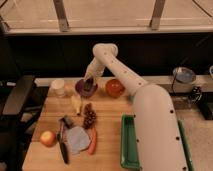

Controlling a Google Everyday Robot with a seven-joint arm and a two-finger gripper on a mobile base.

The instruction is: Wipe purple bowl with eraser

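Hand [89, 83], its open-or-closed state indiscernible, is above the purple bowl [80, 89] at the table's [107, 127] 12 o'clock edge, a dark block, seemingly the eraser [89, 86], beneath it; orange-red bowl [115, 87] lies at 3 o'clock.

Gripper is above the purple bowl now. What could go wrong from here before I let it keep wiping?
1. The gripper is above the purple bowl near the table's back edge; a hard wipe may push or tip the bowl.
2. The orange bowl sits right beside it and could get knocked.
3. The eraser isn't clearly visible, so contact is hard to confirm.
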